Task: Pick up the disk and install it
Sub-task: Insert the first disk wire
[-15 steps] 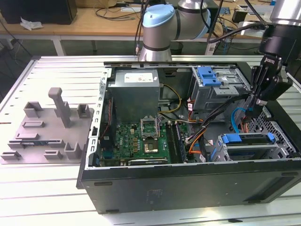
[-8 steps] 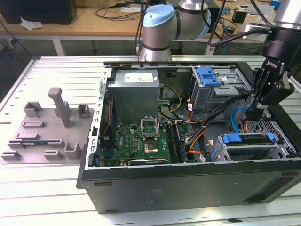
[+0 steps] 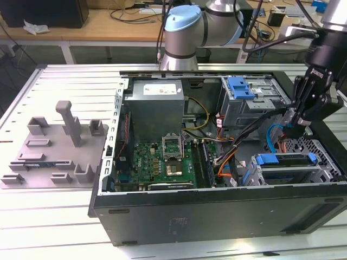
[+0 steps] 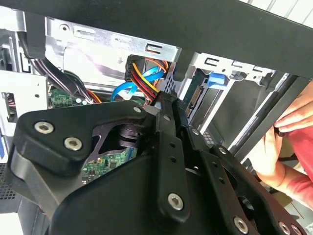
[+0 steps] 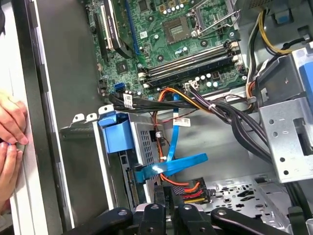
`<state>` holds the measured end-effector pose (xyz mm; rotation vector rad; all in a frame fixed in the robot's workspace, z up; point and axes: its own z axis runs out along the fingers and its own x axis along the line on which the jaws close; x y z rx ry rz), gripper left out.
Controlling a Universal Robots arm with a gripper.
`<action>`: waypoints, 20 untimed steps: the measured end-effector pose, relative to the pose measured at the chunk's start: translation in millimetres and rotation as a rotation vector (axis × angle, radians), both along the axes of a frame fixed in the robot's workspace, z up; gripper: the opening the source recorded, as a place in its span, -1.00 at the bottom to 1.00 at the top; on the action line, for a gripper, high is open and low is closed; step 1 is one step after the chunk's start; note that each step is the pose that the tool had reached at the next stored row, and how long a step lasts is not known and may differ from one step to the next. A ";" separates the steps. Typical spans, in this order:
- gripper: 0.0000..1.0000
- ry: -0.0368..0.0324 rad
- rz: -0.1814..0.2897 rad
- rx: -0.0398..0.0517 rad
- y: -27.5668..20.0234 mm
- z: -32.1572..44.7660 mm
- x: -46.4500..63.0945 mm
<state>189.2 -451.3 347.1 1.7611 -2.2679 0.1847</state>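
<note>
The disk (image 3: 286, 165) stands on edge in a bay (image 3: 327, 166) at the near corner of the case (image 3: 217, 212), on the exterior view's right. Its blue frame sits level with the top of the bay. It looks to be in place, but I cannot tell if it is pushed all the way in.

The gripper (image 3: 300, 128) hangs just above and behind the bay and does not touch the disk. In the first wrist view its fingers (image 5: 160, 201) sit close together with, it seems, something thin between them.

To do this step well, I think any push should go straight along the bay, and slowly, so the frame does not jam. The blue cable (image 3: 272, 135) and the wires (image 5: 188, 185) lie right under the gripper and could catch on it. A person's hands (image 5: 10, 139) are just beyond the case edge, so there is little room there.

The case also holds a green board (image 3: 162, 160) in the middle and a grey box (image 3: 157, 103) by the far edge. A cage (image 3: 260, 108) with a blue latch (image 3: 241, 86) is near the far corner. A grey tray (image 3: 51, 154) sits on the bench (image 3: 54, 222) beside the case.
</note>
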 end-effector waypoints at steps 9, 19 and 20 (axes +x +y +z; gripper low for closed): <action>-0.67 -0.0041 0.002 0.0516 -13.2 7.0 -1.2; -0.67 -0.0102 0.061 0.0620 -23.7 7.1 -3.8; -0.67 -0.0107 0.070 0.0625 -24.3 7.1 -3.9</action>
